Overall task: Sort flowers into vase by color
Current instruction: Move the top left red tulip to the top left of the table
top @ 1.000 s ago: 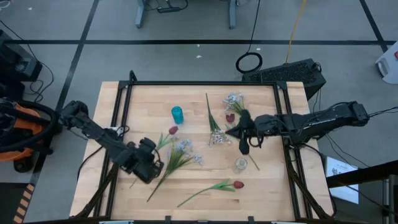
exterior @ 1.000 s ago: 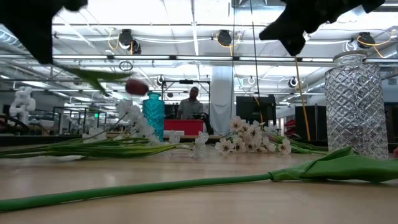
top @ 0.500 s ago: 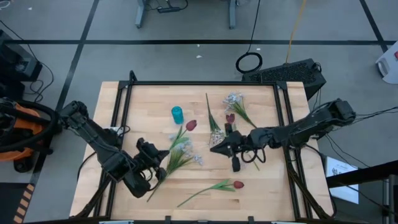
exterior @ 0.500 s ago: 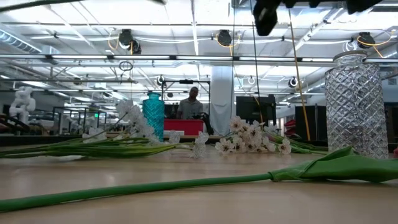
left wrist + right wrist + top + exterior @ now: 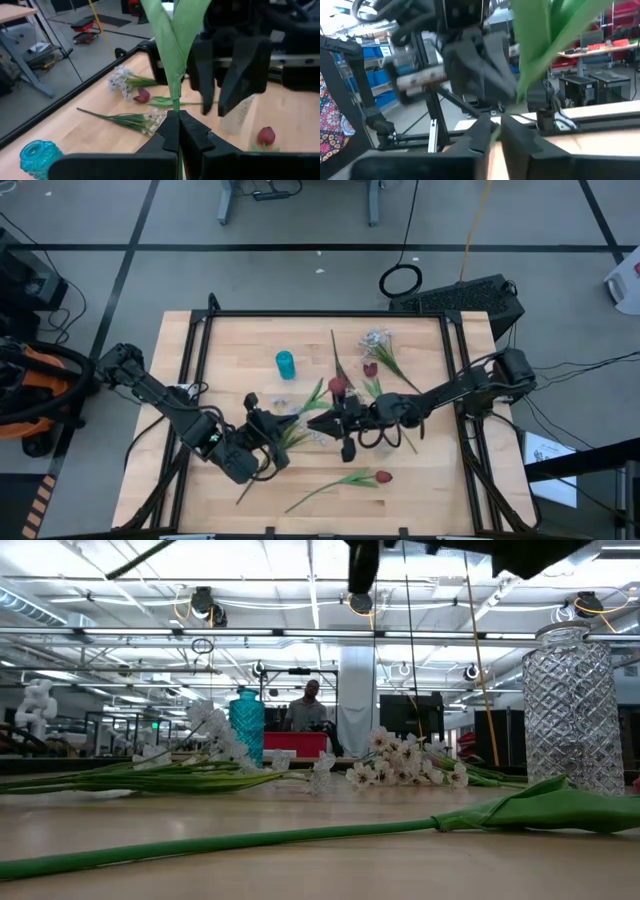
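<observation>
My left gripper (image 5: 285, 423) (image 5: 175, 122) is shut on a red flower's green stem, above the table's middle. The stem slants up toward the far right and ends in a dark red bud (image 5: 337, 385). My right gripper (image 5: 318, 422) (image 5: 496, 125) reaches in level from the right. It is open by a narrow gap, close beside the stem just beyond my left fingers. A teal vase (image 5: 286, 364) stands far left of centre. A clear cut-glass vase (image 5: 575, 710) stands near the right. My left gripper pinches the lower stem (image 5: 175, 102), just below where the leaves split, between its two fingers. The fingers come from the table's near left, slanting a little downward. The flower is lifted clear of the table and tilts up beyond the fingers. Whether my right gripper touches the stem or a leaf (image 5: 535, 65), I cannot tell.
On the table lie a red flower (image 5: 383, 477) near the front, another red bud (image 5: 370, 368) at the far middle, and white sprays (image 5: 377, 340) (image 5: 345, 395) (image 5: 405, 765). A long green stem (image 5: 250, 838) lies across the front. A black frame (image 5: 320, 314) borders the table.
My left gripper has risen and turned, swinging the held flower up so its bud has gone toward the table's right. My right gripper has travelled toward the table's left, tipping from a downward slant to level, and now stands next to the held stem.
</observation>
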You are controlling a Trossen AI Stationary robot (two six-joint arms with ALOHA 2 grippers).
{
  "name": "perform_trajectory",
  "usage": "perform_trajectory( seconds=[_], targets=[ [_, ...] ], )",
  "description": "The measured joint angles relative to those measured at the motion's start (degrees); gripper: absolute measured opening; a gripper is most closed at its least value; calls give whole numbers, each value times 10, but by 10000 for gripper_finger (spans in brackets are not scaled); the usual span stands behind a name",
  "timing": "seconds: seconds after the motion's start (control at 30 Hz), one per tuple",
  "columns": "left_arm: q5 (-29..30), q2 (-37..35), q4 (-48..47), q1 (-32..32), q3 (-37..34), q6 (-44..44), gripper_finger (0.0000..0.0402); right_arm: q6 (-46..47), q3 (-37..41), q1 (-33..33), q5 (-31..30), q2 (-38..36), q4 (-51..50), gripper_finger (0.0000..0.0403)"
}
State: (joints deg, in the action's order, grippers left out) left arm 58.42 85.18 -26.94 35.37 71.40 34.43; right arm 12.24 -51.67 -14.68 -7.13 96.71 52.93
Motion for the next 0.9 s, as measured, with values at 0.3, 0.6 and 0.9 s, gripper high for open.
perform_trajectory(
  seconds=[0.3,0.6,0.9],
  targets=[
    [16,5,-26,11,0,-6,4,-9,-14,7,-3,5,-12,126],
    [74,-20,-273,-45,0,199,1,-15,-14,24,-43,-40,-233,139],
    [-13,-35,-421,-199,-37,232,0,-73,-14,32,-97,-142,-474,139]
  ],
)
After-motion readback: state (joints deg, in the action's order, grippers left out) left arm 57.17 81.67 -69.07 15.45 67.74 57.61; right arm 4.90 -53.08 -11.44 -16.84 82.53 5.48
